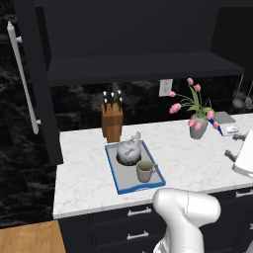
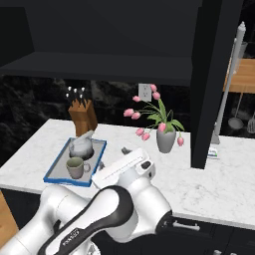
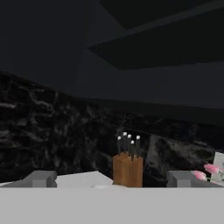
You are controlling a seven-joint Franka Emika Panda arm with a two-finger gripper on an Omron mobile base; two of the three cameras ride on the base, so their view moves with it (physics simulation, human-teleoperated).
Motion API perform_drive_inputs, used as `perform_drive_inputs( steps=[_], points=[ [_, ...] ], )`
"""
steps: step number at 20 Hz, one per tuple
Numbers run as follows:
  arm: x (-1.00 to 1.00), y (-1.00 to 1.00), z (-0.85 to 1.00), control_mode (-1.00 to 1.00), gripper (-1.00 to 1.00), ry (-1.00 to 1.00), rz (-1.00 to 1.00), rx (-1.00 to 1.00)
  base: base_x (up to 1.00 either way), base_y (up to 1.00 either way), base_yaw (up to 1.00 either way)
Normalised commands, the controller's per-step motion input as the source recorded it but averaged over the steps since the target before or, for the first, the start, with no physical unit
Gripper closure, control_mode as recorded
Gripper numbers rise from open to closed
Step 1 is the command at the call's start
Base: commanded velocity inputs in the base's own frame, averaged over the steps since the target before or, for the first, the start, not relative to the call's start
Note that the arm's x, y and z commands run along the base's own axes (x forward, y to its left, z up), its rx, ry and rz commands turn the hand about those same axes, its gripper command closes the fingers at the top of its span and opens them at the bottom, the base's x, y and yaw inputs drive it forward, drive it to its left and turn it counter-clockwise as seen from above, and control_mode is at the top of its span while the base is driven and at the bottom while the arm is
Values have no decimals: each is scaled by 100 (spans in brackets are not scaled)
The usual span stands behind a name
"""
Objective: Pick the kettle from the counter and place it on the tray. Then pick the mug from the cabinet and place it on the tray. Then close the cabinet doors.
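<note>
A: Since both cabinet doors hang wide open, what's left?

B: Just shutting them, I'd judge. The tray near the surface's front edge already carries the kettle and, in front of it, the mug.

A: Count?

B: Two doors, one tray, one kettle, one mug.

A: The claw?

B: Released, holding nothing, above the surface.

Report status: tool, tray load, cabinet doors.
Tool open, empty. Kettle and mug on tray. Cabinet doors open, not yet shut. Nothing blocking.
</note>
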Motion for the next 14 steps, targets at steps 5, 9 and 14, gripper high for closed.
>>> perform_drive_inputs(
  steps=[5,9,14],
  points=[
    [-27,-39,0,-100,-100,-8,-14,5,0,0,0],
    [-9,-51,21,-100,-100,-13,-14,13,0,0,0],
    [0,-49,28,-100,-100,-14,-10,13,0,0,0]
  ],
)
